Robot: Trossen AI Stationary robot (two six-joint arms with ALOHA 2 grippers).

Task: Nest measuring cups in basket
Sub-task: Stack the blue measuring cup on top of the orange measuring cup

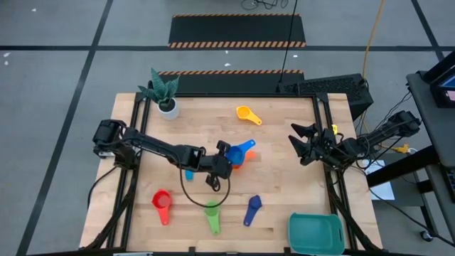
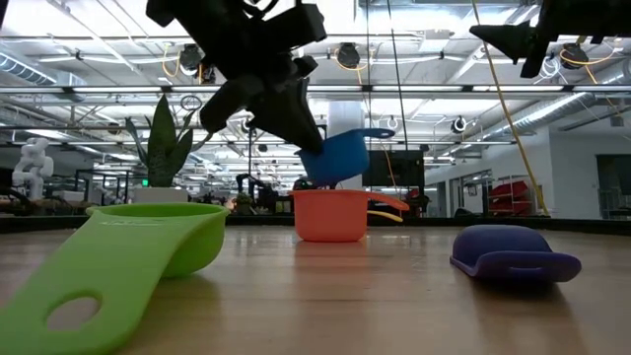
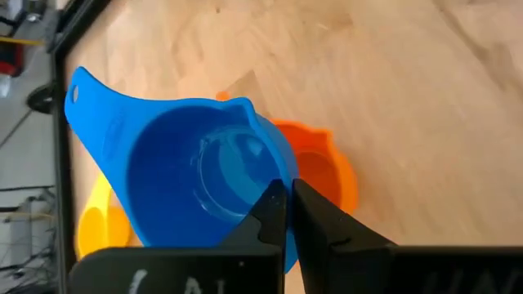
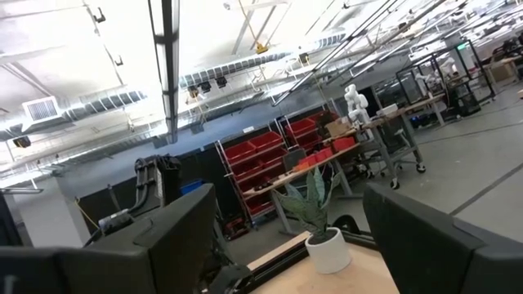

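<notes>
My left gripper (image 1: 226, 155) reaches over the middle of the table, shut on a light blue measuring cup (image 3: 196, 175). That cup hangs just above the orange cup (image 2: 330, 215), which stands upright on the wood. The yellow cup (image 1: 247, 114) lies toward the far edge. Red (image 1: 162, 205), green (image 1: 212, 215) and dark blue (image 1: 252, 210) cups lie near the near edge. A second light blue cup (image 1: 189, 174) peeks out from under the left arm. The teal basket (image 1: 315, 233) sits at the near right corner. My right gripper (image 1: 302, 141) hovers open at the right side, touching nothing. My left gripper pinches the light blue cup by its rim wall (image 3: 282, 181), opposite the handle, with one finger (image 3: 270, 214) inside the bowl and the other (image 3: 319, 220) outside. The fingers come slanting down from the table's left. The cup is lifted and tilted right above the orange cup (image 3: 327, 167); whether they touch, I cannot tell.
A white pot with a green plant (image 1: 167, 107) stands at the far left corner. A black cable loops from the left arm above the wood. Bare wood lies between the orange cup and the basket.
</notes>
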